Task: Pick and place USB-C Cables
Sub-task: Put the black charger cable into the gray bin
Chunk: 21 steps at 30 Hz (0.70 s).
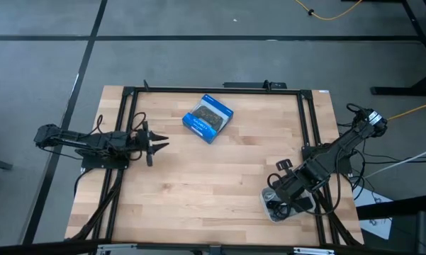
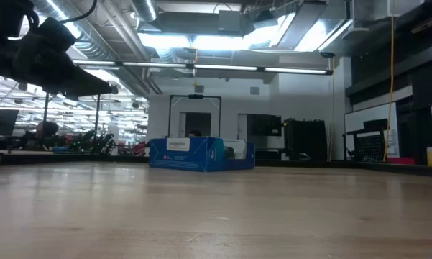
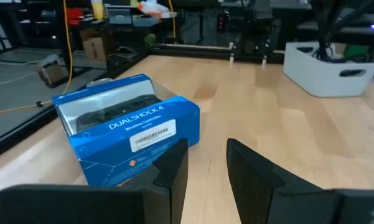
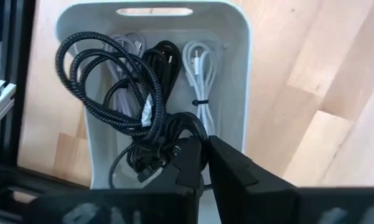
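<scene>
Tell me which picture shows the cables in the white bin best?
The right wrist view: it looks straight into the white bin, showing black and pale cables tangled inside. In the high view the right gripper mostly covers them. The left wrist view shows the bin and some black cables only from afar; the low view shows neither.

Black braided USB-C cables (image 4: 121,93) and pale grey-white ones (image 4: 199,81) in white bin (image 4: 239,74); blue DualShock 4 box (image 1: 208,117); pale wood counter (image 1: 213,184).
</scene>
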{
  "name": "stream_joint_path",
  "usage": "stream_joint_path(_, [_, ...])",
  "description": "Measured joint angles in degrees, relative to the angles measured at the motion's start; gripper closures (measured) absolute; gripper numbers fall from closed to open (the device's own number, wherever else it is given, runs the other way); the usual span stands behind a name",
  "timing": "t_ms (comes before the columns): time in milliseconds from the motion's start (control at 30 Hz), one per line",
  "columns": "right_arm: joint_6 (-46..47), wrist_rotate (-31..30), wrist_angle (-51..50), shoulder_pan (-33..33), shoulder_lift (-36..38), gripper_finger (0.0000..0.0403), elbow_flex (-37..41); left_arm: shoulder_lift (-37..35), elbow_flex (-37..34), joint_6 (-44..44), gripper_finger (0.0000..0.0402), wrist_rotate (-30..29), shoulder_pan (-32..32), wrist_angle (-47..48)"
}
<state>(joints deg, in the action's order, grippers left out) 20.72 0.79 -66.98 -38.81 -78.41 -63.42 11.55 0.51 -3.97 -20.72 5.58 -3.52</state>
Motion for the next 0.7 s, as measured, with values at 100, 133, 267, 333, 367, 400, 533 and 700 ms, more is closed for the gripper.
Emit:
stream_joint_path(100, [-0.1, 0.8, 0.0, 0.0, 0.0, 0.0369, 0.0, 0.0, 0.0, 0.0, 0.0299, 0.4, 0.0, 0.0])
stream_joint_path(133, [-0.1, 0.8, 0.0, 0.0, 0.0, 0.0369, 0.0, 0.1, 0.0, 0.0, 0.0299, 0.5, 0.0, 0.1])
stream_joint_path(267, [0.0, 0.8, 0.1, 0.0, 0.0, 0.0369, 0.0, 0.1, 0.0, 0.0, 0.0299, 0.5, 0.0, 0.0])
stream_joint_path(333, [-0.1, 0.7, 0.6, 0.0, 0.0, 0.0369, 0.0, 0.1, 0.0, 0.0, 0.0299, 0.5, 0.0, 0.1])
stream_joint_path(367, [-0.2, 0.7, 1.0, 0.0, 0.0, 0.0369, 0.0, 0.1, 0.0, 0.0, 0.0299, 0.5, 0.0, 0.0])
stream_joint_path(400, [-0.3, 0.4, 1.4, 0.0, 0.0, 0.0369, 0.0, 0.1, 0.0, 0.0, 0.0299, 0.5, 0.0, 0.0])
stream_joint_path(533, [0.0, 0.4, 2.1, 0.0, 0.0, 0.0369, 0.0, 0.1, 0.0, 0.0, 0.0299, 0.6, 0.0, 0.0])
stream_joint_path(700, [0.0, 0.4, 1.9, 0.0, 0.0, 0.0369, 0.0, 0.1, 0.0, 0.0, 0.0299, 0.6, 0.0, 0.1])
